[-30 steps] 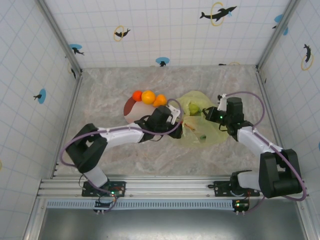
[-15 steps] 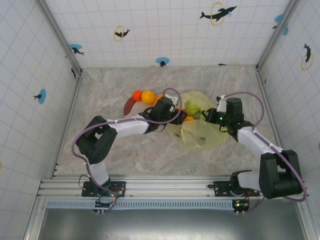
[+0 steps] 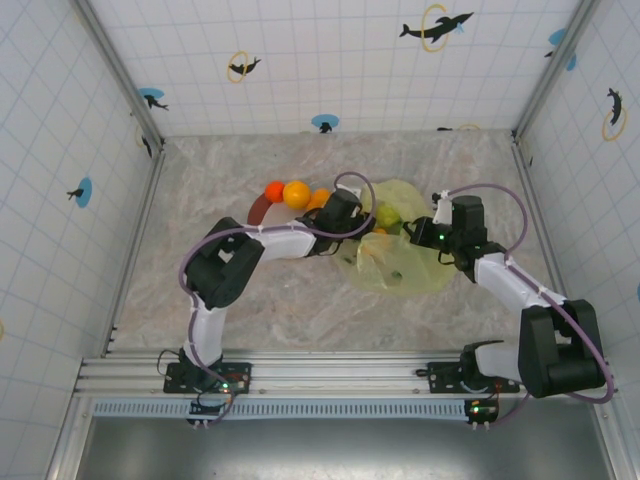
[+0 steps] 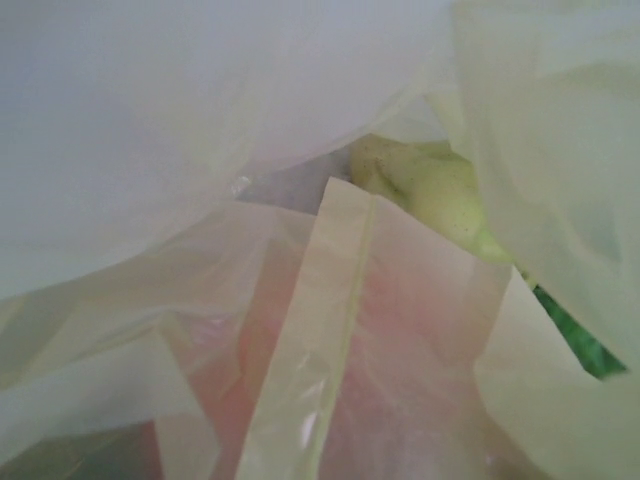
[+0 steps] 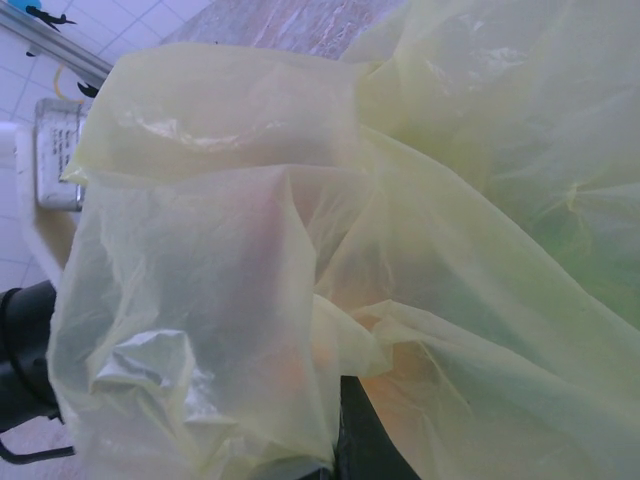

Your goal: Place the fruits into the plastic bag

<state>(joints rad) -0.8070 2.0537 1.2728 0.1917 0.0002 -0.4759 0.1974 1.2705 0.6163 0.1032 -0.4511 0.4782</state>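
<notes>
Bag [image 3: 400,265] lies on table [image 3: 300,300], right of plate [image 3: 258,211]. Left hand [image 3: 364,224] sits at the bag mouth; spread or not, cannot tell (film hides the fingers). Right hand [image 3: 419,232] is pressed together, pinching the bag's right edge. Three fruits [image 3: 296,193] at plate's far edge; green fruit [image 4: 430,190] in bag.

Transl. yellow-green plastic bag [image 3: 405,262] w/ a few dark spots; paler, almost milky in left wrist view. Thru the film: light green fruit [image 4: 440,190], pinkish-red blur at its 7 o'clock, dark green strip at its 4 o'clock. Faint orange tint thru the film in right wrist view.

At bag's 9–10 o'clock: red-orange fruit [image 3: 274,189], orange fruit [image 3: 296,193], second orange fruit [image 3: 318,198], maroon plate [image 3: 259,211].

Tabletop [image 3: 220,160]: beige-grey marble veining.

Walls [image 3: 300,60]: white w/ thin grid lines; black dolphin stickers [image 3: 436,26] w/ blue discs or yellow rings.

Arms [image 3: 285,240]: white links, black joints, purple cables [image 3: 510,200].
</notes>
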